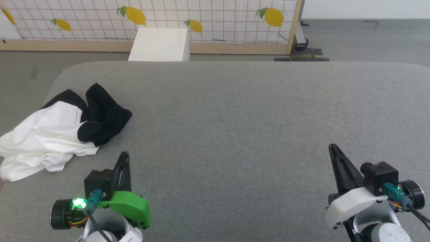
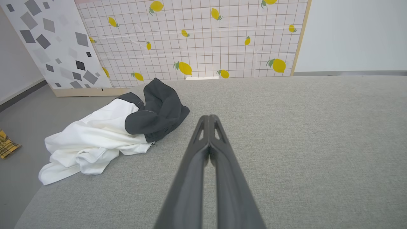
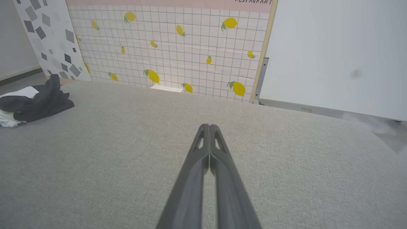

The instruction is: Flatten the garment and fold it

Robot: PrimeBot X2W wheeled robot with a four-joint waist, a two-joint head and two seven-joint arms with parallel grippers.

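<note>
Left gripper [image 1: 125,154], jaws together, over grey cushion [image 1: 235,117] before lemon screen [image 1: 218,16].

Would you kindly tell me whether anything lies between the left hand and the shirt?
Nothing visible does. The shirt lies crumpled at the left edge of the grey surface, and just a bare stretch of that surface separates it from the left hand, which is shut and empty.

Crumpled garment [image 1: 50,137] lies near the left gripper [image 1: 125,154].
</note>
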